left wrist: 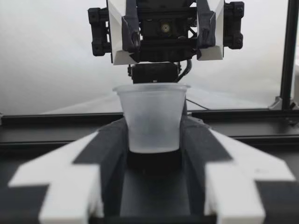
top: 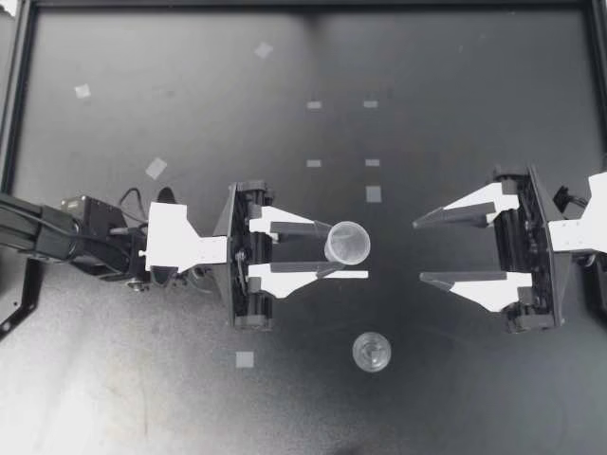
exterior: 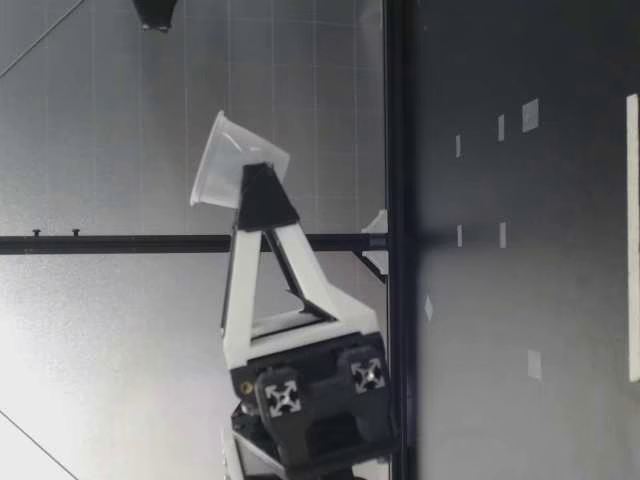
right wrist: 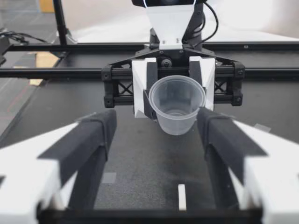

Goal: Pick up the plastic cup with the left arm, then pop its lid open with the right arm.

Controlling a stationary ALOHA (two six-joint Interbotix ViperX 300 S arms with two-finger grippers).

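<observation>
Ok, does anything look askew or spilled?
The clear plastic cup held in my left gripper is tilted, its mouth leaning toward my open right gripper. No spill shows. A second clear cup stands apart on the table.

Translucent plastic cup (top: pixel 348 241) (seemingly empty): tilted, raised, pinched in left gripper (top: pixel 348 252).

No text, number, label or sign can be read in any view. The clear cup (top: pixel 347 243) shows no print on its wall. The pale tape patches (top: pixel 245 359) on the table (top: pixel 455 76) are blank, including the one between 7 and 8 o'clock from the cup and those at about 12 o'clock from it.
</observation>
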